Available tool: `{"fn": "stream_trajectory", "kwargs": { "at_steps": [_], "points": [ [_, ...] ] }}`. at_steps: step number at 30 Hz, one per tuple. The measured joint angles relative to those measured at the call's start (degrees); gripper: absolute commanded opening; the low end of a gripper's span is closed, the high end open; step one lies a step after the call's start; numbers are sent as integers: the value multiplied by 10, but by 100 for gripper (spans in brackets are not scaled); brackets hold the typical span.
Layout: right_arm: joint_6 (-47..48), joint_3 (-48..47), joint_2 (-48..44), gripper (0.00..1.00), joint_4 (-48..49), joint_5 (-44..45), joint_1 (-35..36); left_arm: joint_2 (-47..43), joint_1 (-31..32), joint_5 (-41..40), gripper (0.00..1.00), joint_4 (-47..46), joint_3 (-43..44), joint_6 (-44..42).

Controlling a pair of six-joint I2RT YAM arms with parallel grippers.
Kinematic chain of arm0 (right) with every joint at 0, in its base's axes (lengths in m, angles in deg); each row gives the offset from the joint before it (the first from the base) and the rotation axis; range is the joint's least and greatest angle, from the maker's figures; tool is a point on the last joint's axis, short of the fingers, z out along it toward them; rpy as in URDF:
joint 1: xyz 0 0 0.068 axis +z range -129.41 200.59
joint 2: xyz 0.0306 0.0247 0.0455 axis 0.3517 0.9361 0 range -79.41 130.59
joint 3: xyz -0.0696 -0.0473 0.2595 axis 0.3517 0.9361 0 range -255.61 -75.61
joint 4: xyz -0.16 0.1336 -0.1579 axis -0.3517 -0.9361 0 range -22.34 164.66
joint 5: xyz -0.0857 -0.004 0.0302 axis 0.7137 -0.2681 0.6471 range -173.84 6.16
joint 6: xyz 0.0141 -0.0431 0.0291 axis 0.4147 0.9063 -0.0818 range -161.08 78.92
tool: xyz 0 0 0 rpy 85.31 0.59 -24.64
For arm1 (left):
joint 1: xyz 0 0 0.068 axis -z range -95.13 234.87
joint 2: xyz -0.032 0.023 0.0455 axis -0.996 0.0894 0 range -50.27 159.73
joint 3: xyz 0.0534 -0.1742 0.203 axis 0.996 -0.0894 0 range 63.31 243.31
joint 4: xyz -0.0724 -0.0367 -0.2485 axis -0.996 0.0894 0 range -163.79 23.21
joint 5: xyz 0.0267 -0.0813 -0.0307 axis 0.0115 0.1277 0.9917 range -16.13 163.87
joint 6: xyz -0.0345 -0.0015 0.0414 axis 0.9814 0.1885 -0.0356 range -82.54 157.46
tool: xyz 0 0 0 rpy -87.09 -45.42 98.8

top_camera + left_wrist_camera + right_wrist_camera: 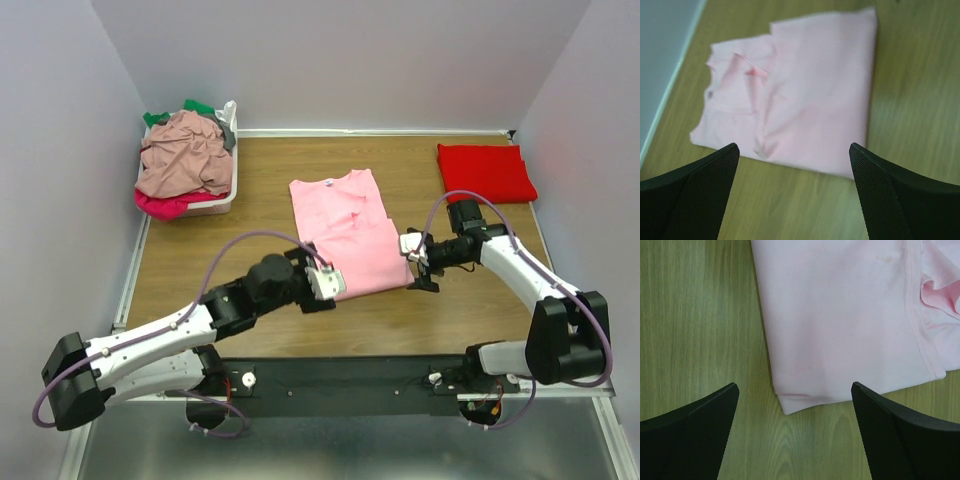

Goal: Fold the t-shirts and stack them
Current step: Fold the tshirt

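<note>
The wooden worktop (270, 160) carries a light pink t-shirt (345, 235) folded flat at the centre of the frame, a bright red t-shirt (485, 170) folded at upper right near the far edge, and a white basket (210, 208) at upper left, well apart from both shirts.

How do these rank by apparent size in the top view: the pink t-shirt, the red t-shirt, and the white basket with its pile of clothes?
1. Pink t-shirt and white basket with its pile: nearly alike, not ranked.
2. Red t-shirt: clearly the smallest.
</note>
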Motion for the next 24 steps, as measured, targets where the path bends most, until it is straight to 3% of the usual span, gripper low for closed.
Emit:
{"fn": "stream_trajectory", "kwargs": {
  "at_steps": [6,24],
  "points": [
    [16,0,23,100,0,11,0,-12,50,1,95,22,-99,-91],
    [37,37,3,100,28,20,0,50,72,0,98,-58,-98,-108]
  ]
}}
